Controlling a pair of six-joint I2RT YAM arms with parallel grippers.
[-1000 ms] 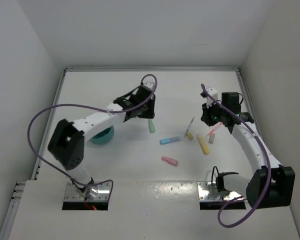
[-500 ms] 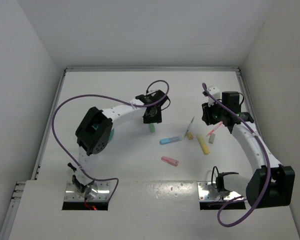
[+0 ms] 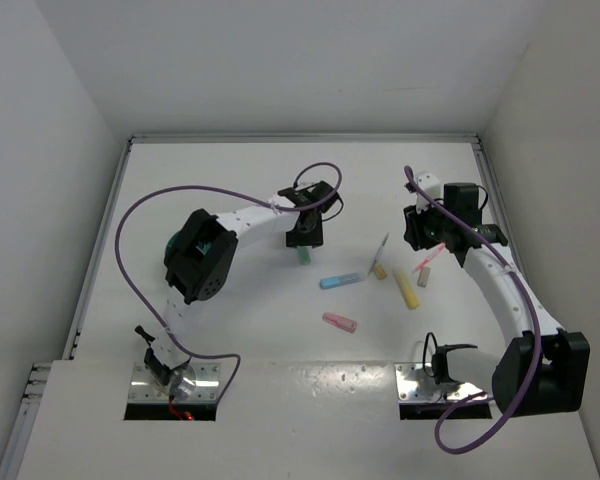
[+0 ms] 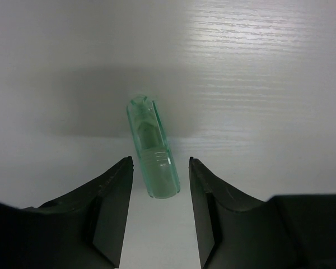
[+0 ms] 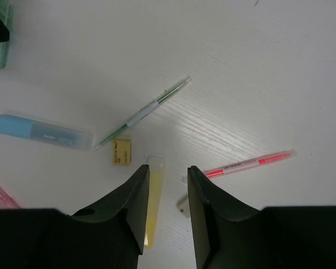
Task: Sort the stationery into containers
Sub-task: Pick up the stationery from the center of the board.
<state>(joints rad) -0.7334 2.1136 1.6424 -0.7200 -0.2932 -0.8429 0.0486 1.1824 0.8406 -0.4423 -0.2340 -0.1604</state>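
Barely started. Left gripper (image 4: pixel 161 163) spread around the green marker (image 4: pixel 152 147), lying flat between its jaws, not pinched yet. Right gripper (image 5: pixel 168 171) parted, empty, yellow marker (image 5: pixel 155 190) well below its tips. Everything else loose.

Colours only.
- Green marker (image 4: pixel 153 148): translucent pastel green, fine ribbed lines near one end.
- Blue marker (image 5: pixel 42 132): pastel blue, dark print along the barrel.
- Pink marker (image 3: pixel 339 322): pastel pink.
- Yellow marker (image 5: pixel 154 196): pale yellow.
- Thin pen (image 5: pixel 143 112): clear, green core.
- Second thin pen (image 5: pixel 249 164): pink-red.
- Small tag (image 5: pixel 121 152): yellow.
- My left pincer (image 4: pixel 159 168) and right pincer (image 5: pixel 168 174): matte black.
- Bench (image 5: pixel 280 67): white, faint grain lines.
- Cable (image 3: pixel 320 166): purple.
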